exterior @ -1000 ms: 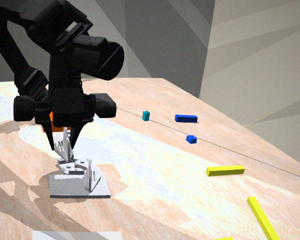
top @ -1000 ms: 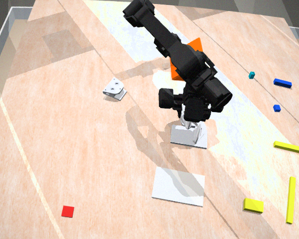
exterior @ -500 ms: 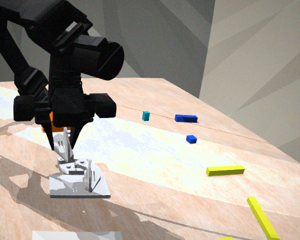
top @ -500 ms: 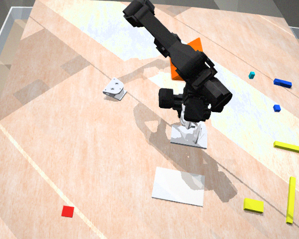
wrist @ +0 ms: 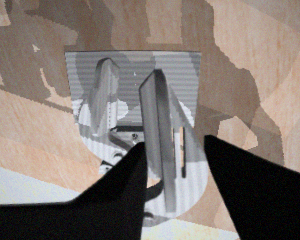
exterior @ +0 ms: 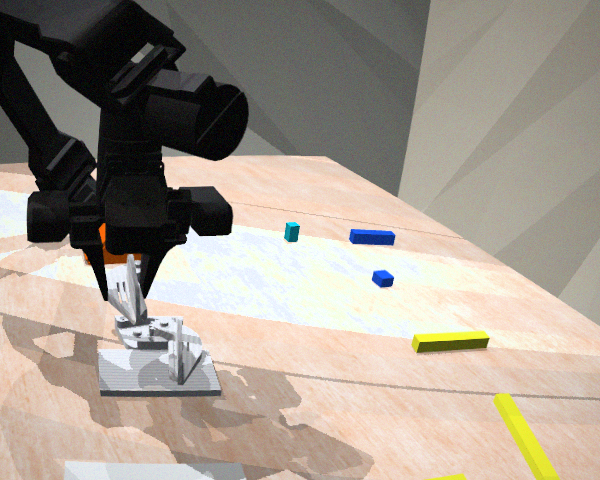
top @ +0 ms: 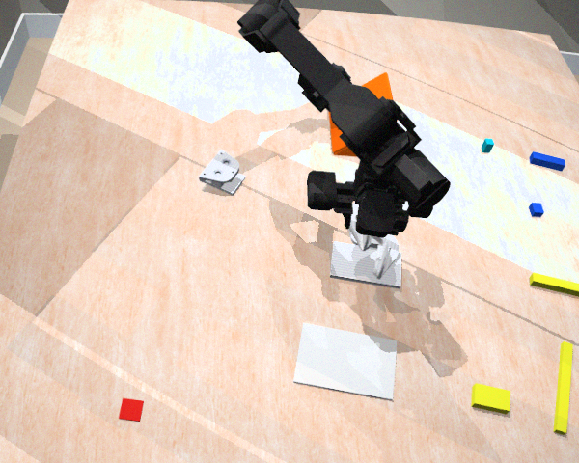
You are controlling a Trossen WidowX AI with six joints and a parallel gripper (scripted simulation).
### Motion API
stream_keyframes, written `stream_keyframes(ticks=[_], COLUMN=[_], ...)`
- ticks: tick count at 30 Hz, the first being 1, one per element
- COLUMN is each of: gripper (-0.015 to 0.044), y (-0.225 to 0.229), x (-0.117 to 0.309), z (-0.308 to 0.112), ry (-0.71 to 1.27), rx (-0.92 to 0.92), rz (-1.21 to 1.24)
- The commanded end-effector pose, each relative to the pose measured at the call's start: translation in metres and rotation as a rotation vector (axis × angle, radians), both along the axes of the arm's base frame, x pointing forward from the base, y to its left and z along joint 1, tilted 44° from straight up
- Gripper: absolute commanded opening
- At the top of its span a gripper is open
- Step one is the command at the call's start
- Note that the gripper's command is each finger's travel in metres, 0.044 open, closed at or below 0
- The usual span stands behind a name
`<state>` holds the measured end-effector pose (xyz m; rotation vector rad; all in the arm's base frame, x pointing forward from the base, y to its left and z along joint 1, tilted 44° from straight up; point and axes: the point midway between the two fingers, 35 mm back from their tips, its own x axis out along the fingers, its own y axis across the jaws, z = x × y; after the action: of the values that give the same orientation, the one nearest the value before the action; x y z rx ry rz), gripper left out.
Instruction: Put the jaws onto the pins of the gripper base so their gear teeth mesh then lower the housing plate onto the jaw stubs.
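Note:
The gripper base (top: 344, 269) (exterior: 129, 379) (wrist: 182, 62) lies flat on the table with its ribbed plate towards the front. One pale jaw (top: 381, 264) (exterior: 177, 356) (wrist: 106, 90) stands at its right side in the exterior view. My gripper (exterior: 126, 297) (wrist: 174, 145) is shut on the other jaw (exterior: 130, 289) (wrist: 155, 112), held upright over the left side of the base. Its lower end is close to the base; whether it sits on a pin, and whether teeth mesh, I cannot tell. The housing plate (top: 226, 171), pale with holes, lies apart on the table.
A flat white rectangle (top: 346, 361) (exterior: 155, 471) lies in front of the base. An orange block (top: 379, 88) (exterior: 115, 257) is behind the arm. Teal (top: 487, 145) (exterior: 291, 231), blue (top: 547, 160) (exterior: 371, 237) and yellow blocks (top: 490, 397) lie right. A red square (top: 131, 409) lies front left.

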<state>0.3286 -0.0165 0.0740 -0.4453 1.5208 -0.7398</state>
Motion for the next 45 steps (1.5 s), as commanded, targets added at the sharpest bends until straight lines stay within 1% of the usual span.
stream_keyframes(ticks=[1,45], gripper=[0.0134,0.0134], y=[-0.0005,-0.0003], x=[0.0002,0.0005], z=[0.0015,0.0012], ry=[0.0,0.018], rx=[-0.003,-0.001], rz=[0.004,0.024])
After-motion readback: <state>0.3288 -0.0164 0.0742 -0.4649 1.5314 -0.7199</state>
